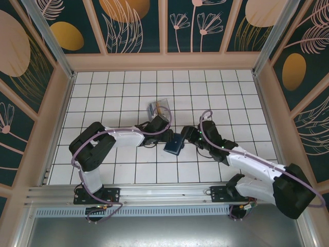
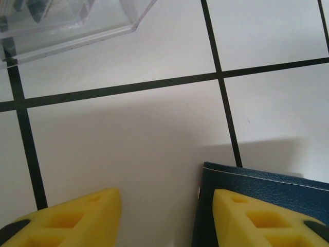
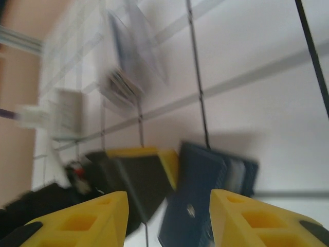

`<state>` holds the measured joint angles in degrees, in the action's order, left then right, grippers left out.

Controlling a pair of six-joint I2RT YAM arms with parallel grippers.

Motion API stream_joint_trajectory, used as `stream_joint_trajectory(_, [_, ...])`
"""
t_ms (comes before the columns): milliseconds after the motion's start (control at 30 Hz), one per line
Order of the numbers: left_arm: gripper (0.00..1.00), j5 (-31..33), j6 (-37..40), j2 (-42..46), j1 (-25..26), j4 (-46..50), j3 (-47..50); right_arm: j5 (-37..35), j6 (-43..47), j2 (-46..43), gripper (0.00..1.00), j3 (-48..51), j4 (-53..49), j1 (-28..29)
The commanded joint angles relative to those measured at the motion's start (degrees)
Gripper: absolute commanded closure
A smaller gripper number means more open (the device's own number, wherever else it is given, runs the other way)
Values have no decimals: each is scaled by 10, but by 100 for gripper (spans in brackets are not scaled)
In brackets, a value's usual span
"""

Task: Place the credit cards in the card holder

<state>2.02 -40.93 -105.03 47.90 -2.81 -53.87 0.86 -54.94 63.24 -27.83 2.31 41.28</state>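
The clear card holder (image 1: 158, 108) stands on the tiles in the middle of the floor, with a tan shape and a bluish shape inside it. Its corner (image 2: 67, 23) appears at the top left of the left wrist view, and it is a blur (image 3: 128, 56) in the right wrist view. A dark blue wallet (image 1: 174, 143) lies between both grippers. My left gripper (image 1: 167, 135) (image 2: 165, 200) is open at the wallet's left edge (image 2: 257, 188), with one finger over it. My right gripper (image 1: 184, 137) (image 3: 168, 200) is open just above the wallet (image 3: 205, 206). A pale card edge (image 3: 236, 175) peeks from the wallet.
White tiled floor (image 1: 118, 92) with dark grout lines, walled by tan panels on three sides. A metal rail (image 1: 164, 193) runs along the near edge by the arm bases. The left gripper's finger (image 3: 139, 175) lies close in front of my right gripper.
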Motion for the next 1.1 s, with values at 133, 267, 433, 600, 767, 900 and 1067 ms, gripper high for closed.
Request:
stream_joint_trajectory(133, [49,-53,-20,-9,18,28,46,-1,-68,95,55,-98,-159,44])
stream_joint_trajectory(267, [49,-56,-27,-2,19,18,52,-20,-61,121,62,-117,-181,49])
stream_joint_trajectory(433, [48,-64,-34,-12,20,-6,59,-48,-42,141,70,-129,-191,51])
stream_joint_trajectory(600, [48,-70,-35,-14,22,-18,64,-45,-21,176,67,-152,-197,51])
stream_joint_trajectory(767, [48,-70,-34,-17,21,-18,63,-50,-21,191,76,-156,-199,51])
stream_joint_trajectory(900, [48,-59,-35,-30,22,-2,52,-63,-25,179,89,-157,-206,51])
stream_joint_trajectory(1067, [48,-57,-32,-33,23,2,47,-69,-22,166,87,-160,-215,51])
